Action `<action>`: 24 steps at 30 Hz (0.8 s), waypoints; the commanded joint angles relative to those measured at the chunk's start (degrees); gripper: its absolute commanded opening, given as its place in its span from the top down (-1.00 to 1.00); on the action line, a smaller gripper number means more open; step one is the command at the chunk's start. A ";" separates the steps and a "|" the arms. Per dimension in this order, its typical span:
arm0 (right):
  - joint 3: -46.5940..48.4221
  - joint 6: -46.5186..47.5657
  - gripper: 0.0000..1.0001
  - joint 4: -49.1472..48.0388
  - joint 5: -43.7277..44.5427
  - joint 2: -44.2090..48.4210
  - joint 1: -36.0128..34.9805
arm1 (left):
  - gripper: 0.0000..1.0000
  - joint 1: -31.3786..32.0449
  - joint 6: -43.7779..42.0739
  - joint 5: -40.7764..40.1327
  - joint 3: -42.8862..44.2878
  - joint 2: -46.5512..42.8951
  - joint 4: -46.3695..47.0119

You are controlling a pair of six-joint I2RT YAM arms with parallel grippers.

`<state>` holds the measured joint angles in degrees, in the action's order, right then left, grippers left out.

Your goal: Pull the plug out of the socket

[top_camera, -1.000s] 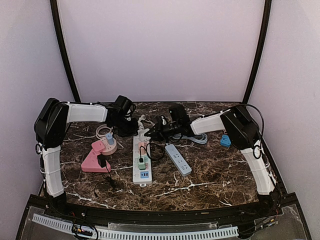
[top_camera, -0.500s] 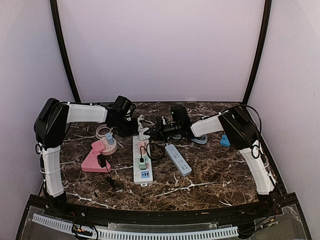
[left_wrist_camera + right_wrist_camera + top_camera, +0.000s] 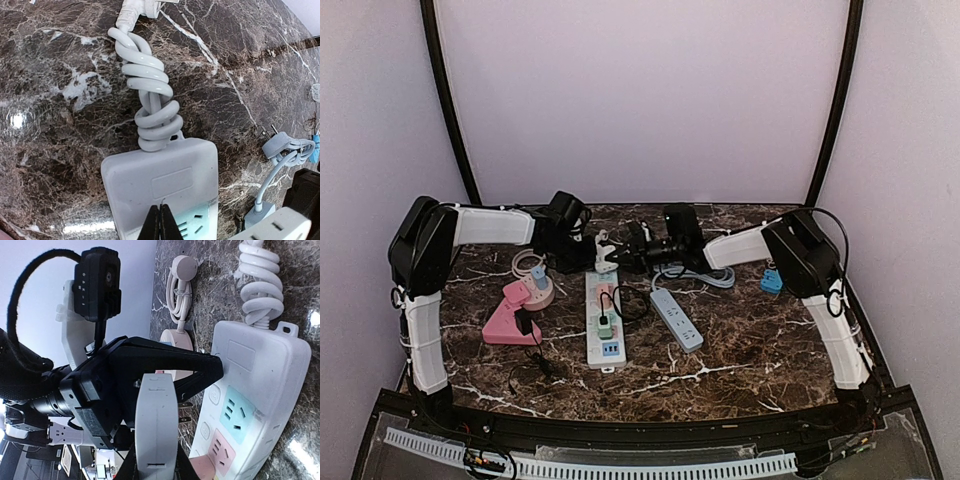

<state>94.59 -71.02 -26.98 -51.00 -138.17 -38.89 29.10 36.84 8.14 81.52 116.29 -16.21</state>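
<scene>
From above, the plug point(image 3: 604, 250) sits in the right claw point(image 3: 615, 257) at 12 o'clock of the socket strip point(image 3: 603, 320) on the counter point(image 3: 750, 340). Left wrist: the left claw point(image 3: 160, 216) is pinched thin, its tips on the strip. Right wrist: the claw clamps the plug's flat sides, prongs bare; it looks light, stiff and probably slick.

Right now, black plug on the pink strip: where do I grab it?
Pinch the black plug by its body's two sides, coming straight down: it appears to stand proud of the pink strip at its near end. Its cord trails nearward, so stay off that face.
</scene>
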 commanded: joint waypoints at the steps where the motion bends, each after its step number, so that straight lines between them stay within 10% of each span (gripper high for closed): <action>1: -0.34 9.13 1.00 8.47 2.90 7.33 1.94 | 0.96 -0.23 -1.13 0.35 2.53 0.27 -6.64; 11: -0.79 33.00 1.00 35.90 18.13 17.47 8.20 | 0.93 -0.14 -1.86 2.24 8.49 -5.41 -9.83; 24: -0.05 55.83 1.00 56.47 52.95 22.48 15.03 | 0.90 0.67 -0.85 2.91 -4.57 -16.71 -10.36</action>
<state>93.80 -23.31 23.03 -10.26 -116.88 -23.92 29.21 35.75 11.03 81.62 103.85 -24.32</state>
